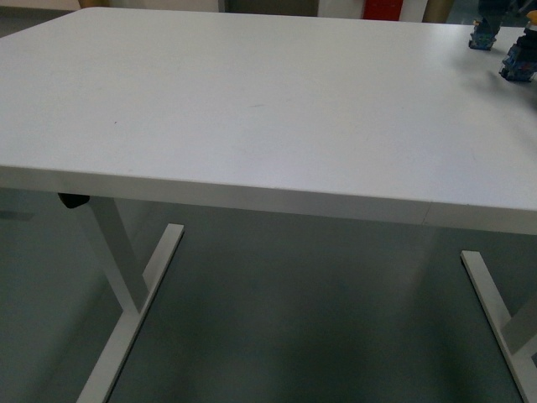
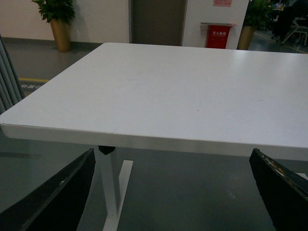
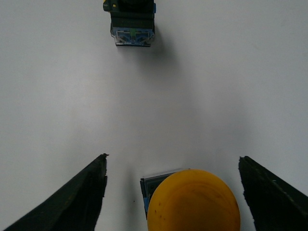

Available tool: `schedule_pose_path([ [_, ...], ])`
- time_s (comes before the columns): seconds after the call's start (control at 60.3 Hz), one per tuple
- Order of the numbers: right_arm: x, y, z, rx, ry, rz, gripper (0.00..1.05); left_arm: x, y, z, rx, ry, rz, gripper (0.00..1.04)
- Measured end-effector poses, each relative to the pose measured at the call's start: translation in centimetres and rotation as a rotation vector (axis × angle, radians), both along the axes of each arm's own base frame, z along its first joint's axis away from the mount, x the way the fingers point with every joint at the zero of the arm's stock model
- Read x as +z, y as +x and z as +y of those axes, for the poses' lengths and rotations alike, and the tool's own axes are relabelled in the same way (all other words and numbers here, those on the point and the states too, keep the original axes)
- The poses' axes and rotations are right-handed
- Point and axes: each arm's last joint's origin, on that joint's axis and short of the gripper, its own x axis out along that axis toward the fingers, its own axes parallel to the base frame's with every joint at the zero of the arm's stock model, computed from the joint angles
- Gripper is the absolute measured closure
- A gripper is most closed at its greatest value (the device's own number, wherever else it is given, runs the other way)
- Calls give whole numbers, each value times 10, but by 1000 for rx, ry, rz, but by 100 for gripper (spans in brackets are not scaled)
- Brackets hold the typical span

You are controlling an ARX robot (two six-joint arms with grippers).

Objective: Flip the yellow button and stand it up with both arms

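Dim, soft focus; faint shadows, no glare.

one white table [image 1: 252, 117], one yellow button [image 3: 192, 204], one other button [image 3: 132, 21], two potted plants [image 2: 60, 24]

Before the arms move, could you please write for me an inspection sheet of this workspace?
Surface: white table, top plain with faint marks.
Job's things: yellow button on the table between the right claw's fingers, not gripped, cap towards the camera.
Clutter: a second button further ahead, cap colour hidden; two small dark items at the far right corner in the front view.
Grippers: right claw open; left claw open, holding nothing, off the table's edge.
Cables: nothing seen.
Surroundings: potted plant, red box.
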Motion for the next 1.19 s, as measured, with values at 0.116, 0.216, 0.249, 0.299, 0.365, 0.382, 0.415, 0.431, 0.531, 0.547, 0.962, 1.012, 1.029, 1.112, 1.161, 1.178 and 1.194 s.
schedule_pose_path([
  [0.116, 1, 1, 0, 2, 0, -12, 3, 0, 0, 0, 0, 0, 0, 6],
  [0.216, 1, 1, -1, 0, -6, -20, 9, 0, 0, 0, 0, 0, 0, 6],
  [0.249, 2, 2, -2, 3, -10, -26, 13, 0, 0, 0, 0, 0, 0, 6],
  [0.299, 2, 2, -2, 2, -10, -29, 12, 0, 0, 0, 0, 0, 0, 6],
  [0.365, 3, 3, -3, 12, -21, -37, 3, 0, 0, 0, 0, 0, 0, 6],
  [0.382, 4, 3, -4, 19, -25, -40, 3, 0, 0, 0, 0, 0, 0, 6],
  [0.415, 5, 3, -4, 25, -27, -44, 3, 0, 0, 0, 0, 0, 0, 6],
  [0.431, 5, 3, -5, 26, -24, -49, 4, 0, 0, 0, 0, 0, 0, 6],
  [0.531, 10, 3, -7, 54, -35, -61, 14, 0, 0, 0, 0, 0, 0, 6],
  [0.547, 13, 2, -8, 57, -31, -71, 15, 0, 0, 0, 0, 0, 0, 6],
  [0.962, 150, -136, -33, 289, -20, -433, 7, 0, 0, 0, 0, 0, 0, 6],
  [1.012, 157, -169, -33, 341, 19, -455, 7, 0, 0, 0, 0, 0, 0, 6],
  [1.029, 157, -174, -33, 351, 29, -457, 7, 0, 0, 0, 0, 0, 0, 6],
  [1.112, 152, -209, -30, 426, 101, -473, 7, 0, 0, 0, 0, 0, 0, 6],
  [1.161, 147, -225, -29, 460, 139, -473, 7, 0, 0, 0, 0, 0, 0, 6],
  [1.178, 144, -233, -28, 475, 161, -474, 7, 0, 0, 0, 0, 0, 0, 6],
  [1.194, 143, -237, -27, 484, 169, -476, 7, 0, 0, 0, 0, 0, 0, 6],
])
